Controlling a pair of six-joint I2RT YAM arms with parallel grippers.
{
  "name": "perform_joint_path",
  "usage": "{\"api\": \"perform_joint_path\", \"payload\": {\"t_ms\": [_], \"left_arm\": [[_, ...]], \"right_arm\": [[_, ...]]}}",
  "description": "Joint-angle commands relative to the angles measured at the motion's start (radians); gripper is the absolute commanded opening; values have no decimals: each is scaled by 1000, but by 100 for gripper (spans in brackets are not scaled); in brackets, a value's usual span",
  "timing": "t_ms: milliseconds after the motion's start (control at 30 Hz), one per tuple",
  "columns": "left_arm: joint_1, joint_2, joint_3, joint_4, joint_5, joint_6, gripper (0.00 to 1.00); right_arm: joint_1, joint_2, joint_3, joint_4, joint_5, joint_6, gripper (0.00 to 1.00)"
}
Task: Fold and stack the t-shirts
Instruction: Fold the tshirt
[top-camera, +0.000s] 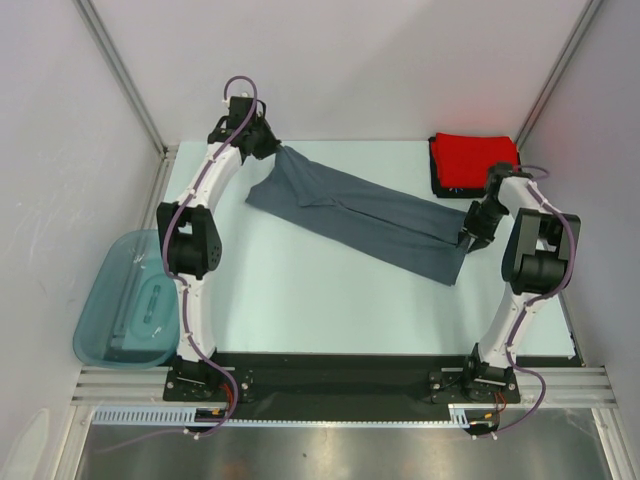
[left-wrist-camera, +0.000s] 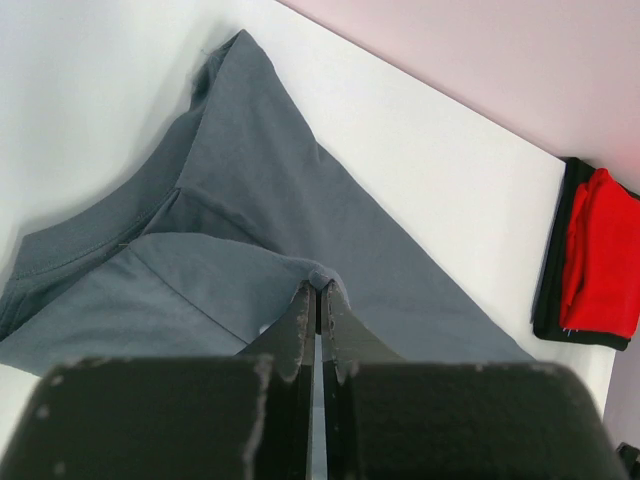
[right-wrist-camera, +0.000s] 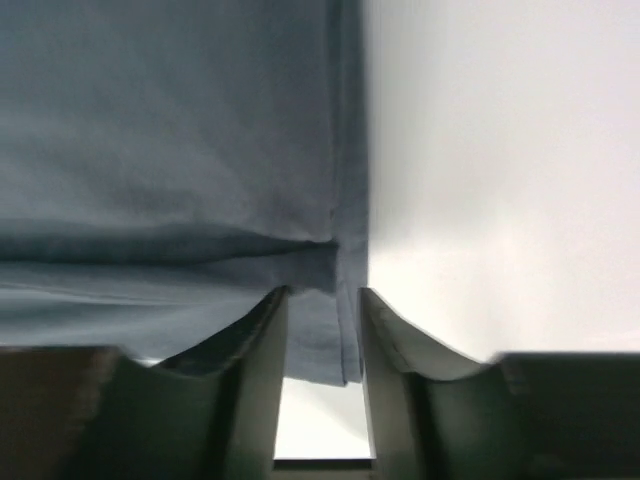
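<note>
- Grey shirt (top-camera: 365, 215) — mid-table, stretched diagonally between both grippers; the folding step is in hand.
- Left gripper (left-wrist-camera: 318, 292) — jaws clamped tight on a far corner of the cloth.
- Right gripper (right-wrist-camera: 322, 297) — jaws parted, hem between them, unpinched.
- Next, likely: a firm hold on the hem, then fold across.
- Red shirt (top-camera: 475, 160) — folded, far right.

A grey t-shirt (top-camera: 365, 215) runs diagonally from left claw (top-camera: 272, 150) to right claw (top-camera: 468, 240); red t-shirt (top-camera: 474, 160) folded far right

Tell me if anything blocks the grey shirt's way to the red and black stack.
Nothing visible does. Bare table separates the grey shirt from the red shirt lying on the black shirt at the far right; only the right claw hangs near that stack.
</note>
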Motion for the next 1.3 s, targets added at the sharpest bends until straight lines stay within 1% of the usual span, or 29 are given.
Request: {"api": "perform_joint_path", "payload": {"t_ms": [0, 67, 133, 200, 233, 300, 333, 400, 433, 533, 700, 1000, 1100, 1200, 1233, 1267], "left_arm": [[7, -13, 26, 29, -2, -3, 0], [7, -19, 17, 32, -5, -1, 0], [7, -20, 12, 34, -1, 0, 0], [7, -23, 6, 35, -4, 0, 0], [7, -23, 5, 38, -1, -1, 0], [7, -22, 5, 41, -1, -1, 0], [7, -20, 5, 43, 2, -1, 0], [7, -20, 3, 48, 7, -3, 0], [7, -20, 1, 49, 9, -5, 0], [7, -20, -9, 57, 16, -6, 0], [8, -6, -18, 107, 56, -6, 0], [11, 24, -18, 175, 78, -21, 0], [13, 43, -17, 184, 81, -21, 1], [15, 61, -17, 199, 99, -17, 3], [15, 64, -20, 219, 125, -14, 6], [15, 70, -20, 227, 139, -11, 9]], "right_arm": [[-28, -70, 32, 20, 22, 14, 43], [-26, -104, 12, 16, -1, 17, 49], [-26, -141, -11, 14, -27, 18, 49], [-25, -161, -30, 16, -62, 17, 46], [-22, -167, -51, 26, -74, 14, 42], [-16, -182, -73, 45, -93, 7, 38], [-13, -185, -94, 54, -105, 3, 32], [-13, -188, -113, 68, -142, 4, 23], [-14, -182, -122, 82, -153, 7, 13], [-11, -153, -123, 103, -189, 21, 8], [-19, -89, -120, 134, -220, 37, 8], [-49, -40, -123, 174, -165, 37, 8], [-51, -26, -102, 152, -186, 30, 9], [-48, -73, -107, 145, -208, 24, 11], [-46, -88, -107, 140, -218, 24, 15], [-45, -101, -110, 136, -223, 21, 15]]}}
